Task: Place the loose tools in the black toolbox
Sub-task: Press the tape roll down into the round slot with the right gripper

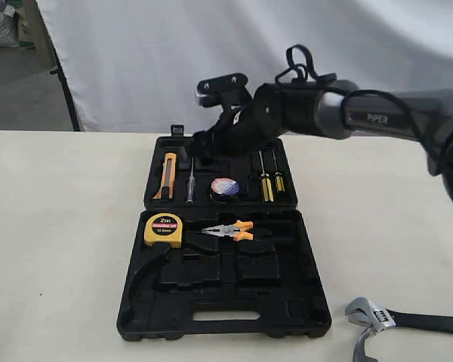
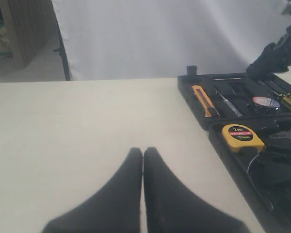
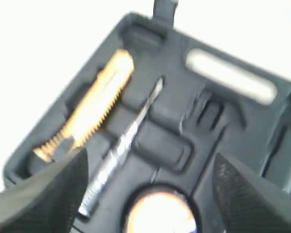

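The black toolbox (image 1: 302, 320) lies open in the middle of the table. The small tape roll (image 1: 225, 187) with its blue-white-red label sits in a round recess of the far half. My right gripper (image 1: 210, 143) hangs open just above the roll (image 3: 160, 213), which shows blurred between its wide-spread fingers (image 3: 53, 194). The silver claw hammer (image 1: 374, 314) lies on the table right of the box, black handle pointing right. The hammer's curved silver claw reaches the frame's edge. My left gripper (image 2: 143, 153) is shut over bare table left of the box.
In the far half lie an orange utility knife (image 1: 166, 177), a thin silver screwdriver (image 1: 189, 181) and yellow-handled screwdrivers (image 1: 268, 181). In the near half sit the yellow tape measure (image 1: 164, 229) and the orange-handled pliers (image 1: 228, 231). A white backdrop stands behind the table.
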Controlling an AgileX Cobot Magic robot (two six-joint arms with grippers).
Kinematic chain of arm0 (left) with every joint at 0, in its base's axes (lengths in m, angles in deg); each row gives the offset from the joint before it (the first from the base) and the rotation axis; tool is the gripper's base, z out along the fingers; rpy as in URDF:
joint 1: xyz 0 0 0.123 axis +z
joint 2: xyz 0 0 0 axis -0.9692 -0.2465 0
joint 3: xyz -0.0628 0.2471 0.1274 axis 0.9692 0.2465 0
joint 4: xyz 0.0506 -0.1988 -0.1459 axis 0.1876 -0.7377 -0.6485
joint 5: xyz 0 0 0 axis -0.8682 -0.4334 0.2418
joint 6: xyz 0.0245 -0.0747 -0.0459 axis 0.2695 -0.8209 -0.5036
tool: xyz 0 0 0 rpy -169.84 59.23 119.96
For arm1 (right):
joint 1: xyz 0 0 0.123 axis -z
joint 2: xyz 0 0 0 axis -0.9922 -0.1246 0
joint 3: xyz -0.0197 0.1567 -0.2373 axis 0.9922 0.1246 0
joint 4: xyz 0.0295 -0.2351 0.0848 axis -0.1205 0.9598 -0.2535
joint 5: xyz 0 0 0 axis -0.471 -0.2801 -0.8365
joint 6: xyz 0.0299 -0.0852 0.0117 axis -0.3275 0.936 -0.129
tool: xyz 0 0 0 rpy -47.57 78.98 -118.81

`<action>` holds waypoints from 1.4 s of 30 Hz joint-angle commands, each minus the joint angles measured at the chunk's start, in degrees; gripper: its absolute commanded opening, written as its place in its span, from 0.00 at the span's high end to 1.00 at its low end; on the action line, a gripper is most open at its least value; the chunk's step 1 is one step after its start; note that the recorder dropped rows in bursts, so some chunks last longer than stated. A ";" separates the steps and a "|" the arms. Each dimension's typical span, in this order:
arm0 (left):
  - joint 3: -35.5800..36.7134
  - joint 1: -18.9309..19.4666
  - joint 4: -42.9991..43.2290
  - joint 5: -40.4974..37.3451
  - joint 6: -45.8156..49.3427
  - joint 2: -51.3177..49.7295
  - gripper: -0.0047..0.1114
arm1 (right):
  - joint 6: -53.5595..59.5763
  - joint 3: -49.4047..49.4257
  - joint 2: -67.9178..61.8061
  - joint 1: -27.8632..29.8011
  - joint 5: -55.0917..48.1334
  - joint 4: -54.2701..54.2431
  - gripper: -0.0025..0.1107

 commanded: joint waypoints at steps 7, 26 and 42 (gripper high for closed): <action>0.18 -0.33 0.18 0.00 -0.44 0.18 0.95 | 4.23 0.86 3.46 0.12 -5.42 0.39 0.92; 0.18 -0.33 0.18 0.00 -0.44 0.18 0.95 | 4.16 1.87 0.09 0.12 -5.47 1.86 0.98; 0.18 -0.33 0.28 0.00 -0.44 0.18 0.95 | 3.89 1.87 -9.78 2.97 -3.12 1.71 0.98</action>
